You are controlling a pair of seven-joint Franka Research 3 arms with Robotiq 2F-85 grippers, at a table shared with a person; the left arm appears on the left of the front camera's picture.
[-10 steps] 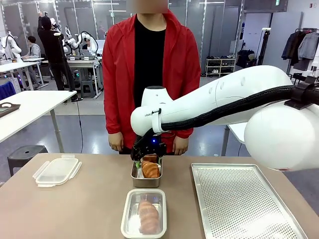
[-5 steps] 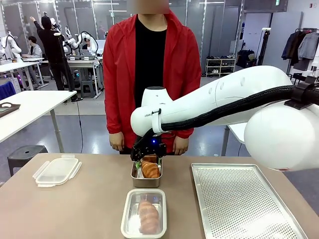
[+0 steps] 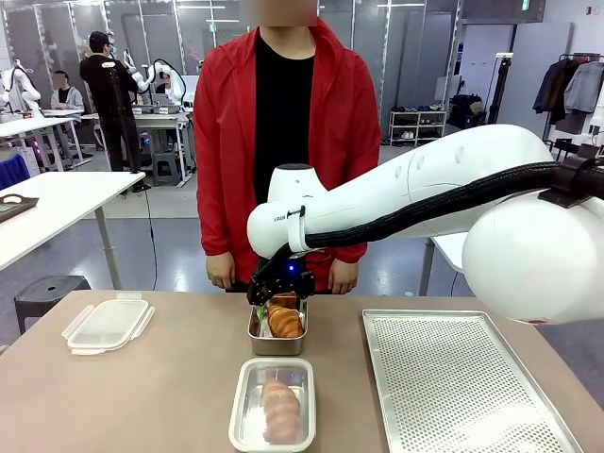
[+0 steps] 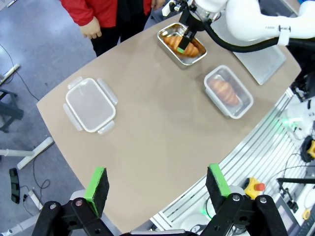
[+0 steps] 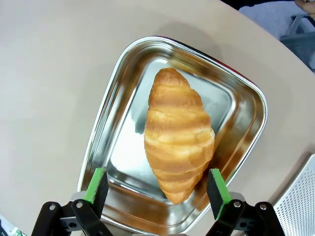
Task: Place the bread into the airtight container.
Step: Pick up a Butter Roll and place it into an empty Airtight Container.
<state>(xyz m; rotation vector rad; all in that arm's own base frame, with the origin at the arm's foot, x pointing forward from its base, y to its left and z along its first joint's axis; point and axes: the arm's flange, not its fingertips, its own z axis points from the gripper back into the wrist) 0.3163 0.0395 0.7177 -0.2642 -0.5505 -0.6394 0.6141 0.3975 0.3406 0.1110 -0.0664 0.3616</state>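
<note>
Over the steel pan [image 3: 276,342] at the table's far middle, the right gripper [image 5: 156,189] hung with its jaws spread wide around nothing, a croissant [image 5: 178,132] lying below it. Nearer, another croissant [image 3: 279,408] sat in the clear container [image 3: 273,407]. Off to the left, the left gripper [image 4: 156,183] stood open above bare table [image 4: 157,142].

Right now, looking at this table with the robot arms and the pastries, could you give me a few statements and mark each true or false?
1. The right gripper is open above a golden croissant in a shiny metal tray. True.
2. The clear plastic container nearer the robot is empty. False: a second croissant lies in it.
3. The transparent clip-on lid lies on the table, apart from the container. True.
4. The left gripper grips the lid. False: it is open, high above the table.
5. The perforated metal sheet holds bread. False: it is bare.
</note>
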